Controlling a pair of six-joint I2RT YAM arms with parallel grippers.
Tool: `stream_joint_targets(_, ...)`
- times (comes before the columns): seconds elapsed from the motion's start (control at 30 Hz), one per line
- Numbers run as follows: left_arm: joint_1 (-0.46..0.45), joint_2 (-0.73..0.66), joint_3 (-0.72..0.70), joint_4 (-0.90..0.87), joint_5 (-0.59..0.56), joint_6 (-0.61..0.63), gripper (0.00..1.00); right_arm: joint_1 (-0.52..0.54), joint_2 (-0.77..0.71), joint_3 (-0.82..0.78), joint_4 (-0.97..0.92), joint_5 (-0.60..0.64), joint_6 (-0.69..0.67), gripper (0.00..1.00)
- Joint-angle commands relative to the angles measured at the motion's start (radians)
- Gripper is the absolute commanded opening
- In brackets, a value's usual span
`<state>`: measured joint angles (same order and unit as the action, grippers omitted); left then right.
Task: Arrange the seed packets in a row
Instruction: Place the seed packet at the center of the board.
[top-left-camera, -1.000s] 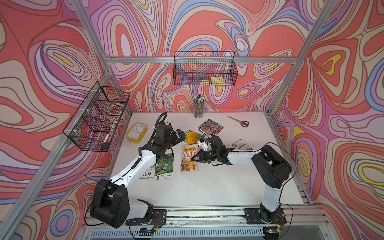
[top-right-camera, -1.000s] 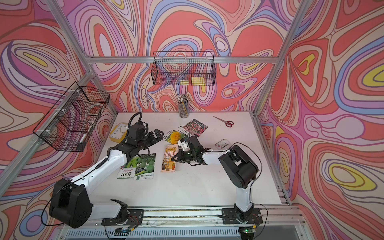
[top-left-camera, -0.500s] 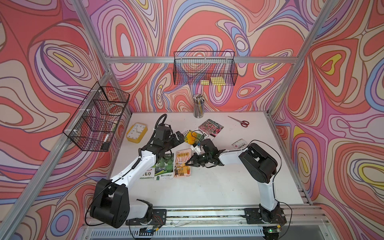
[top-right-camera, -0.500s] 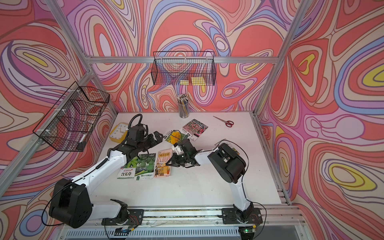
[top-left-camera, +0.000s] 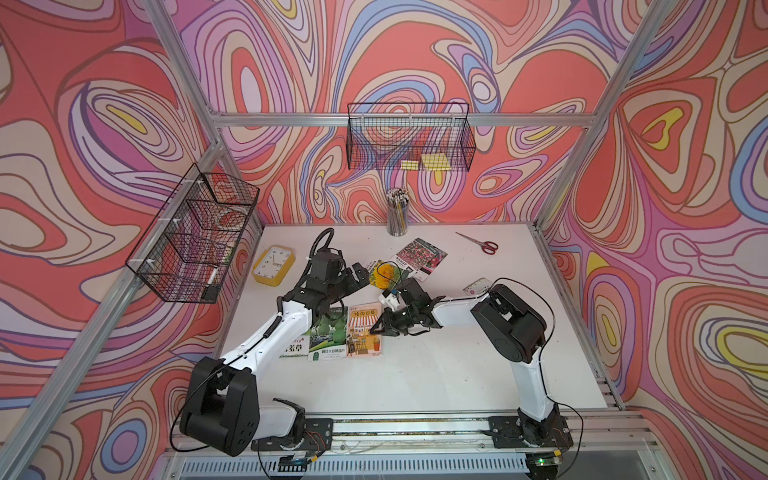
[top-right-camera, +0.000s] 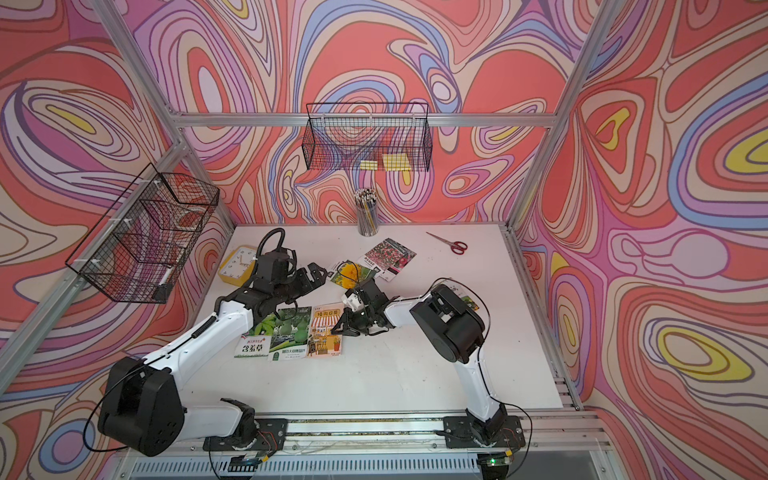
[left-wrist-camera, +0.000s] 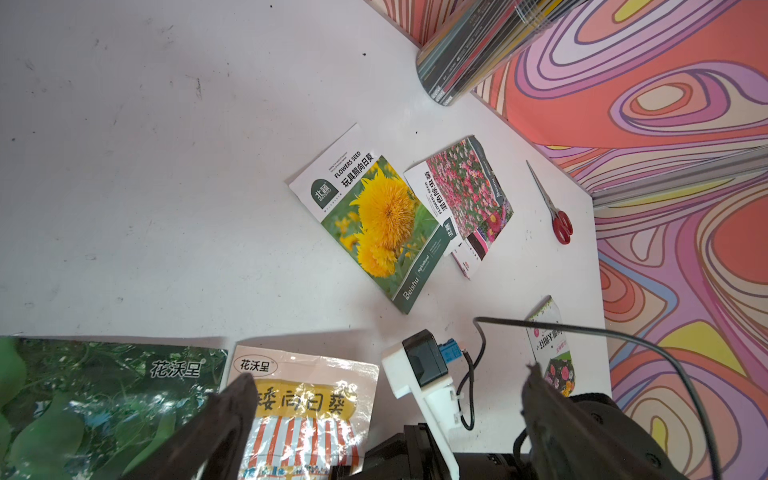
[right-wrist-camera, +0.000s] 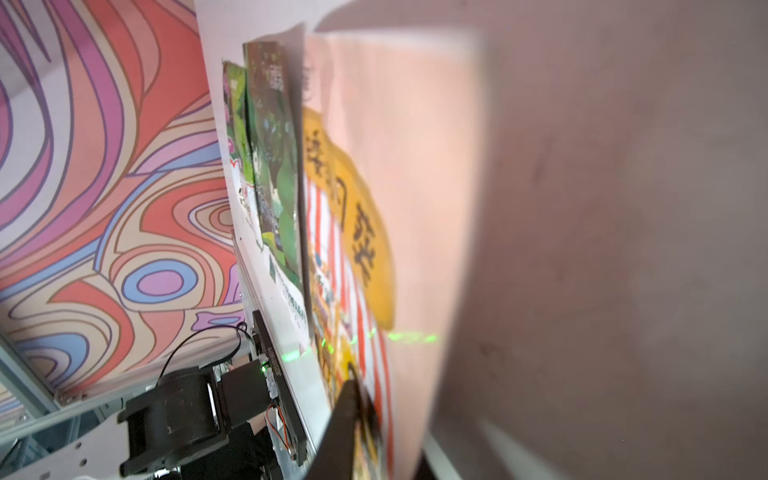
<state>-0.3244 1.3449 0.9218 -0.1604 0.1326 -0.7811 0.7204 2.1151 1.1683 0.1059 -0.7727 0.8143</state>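
Three seed packets lie side by side at the table's front left: a leaf packet (top-left-camera: 296, 349), a gourd packet (top-left-camera: 330, 336) and a shopfront packet (top-left-camera: 365, 332). My right gripper (top-left-camera: 376, 328) sits low at the shopfront packet's right edge, its fingers slightly parted, with that edge between them and one fingertip (right-wrist-camera: 349, 399) on the print. Farther back lie a sunflower packet (top-left-camera: 384, 274), a pink-flower packet (top-left-camera: 422, 257) and a small packet (top-left-camera: 478, 286) partly behind the right arm. My left gripper (top-left-camera: 360, 277) hovers wide open and empty near the sunflower packet (left-wrist-camera: 374, 224).
A yellow clock (top-left-camera: 273, 266) lies at the back left. A pencil cup (top-left-camera: 397, 216) and red scissors (top-left-camera: 482, 244) are along the back edge. Wire baskets hang on the back wall (top-left-camera: 409, 141) and the left wall (top-left-camera: 195, 237).
My right gripper has slid the shopfront packet leftward until it lies beside the gourd packet, and its fingers have parted. The left arm has hardly moved.
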Motion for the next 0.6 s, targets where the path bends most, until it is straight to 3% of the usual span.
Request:
stream_joint_targets(0.0,0.009,0.015,-0.008,0.007,0.012,-0.004,0.99,0.007,-0.004,0.025,-0.078,0.056,-0.038,0.4)
stream_joint_targets(0.33,0.009,0.038,-0.006,0.019,0.021,-0.008,0.99,0.014,-0.041,0.07,-0.261,0.133,-0.129,0.63)
stream_joint_targets(0.57,0.009,0.062,0.001,0.021,0.022,-0.007,0.99,0.038,-0.099,0.124,-0.486,0.288,-0.265,0.75)
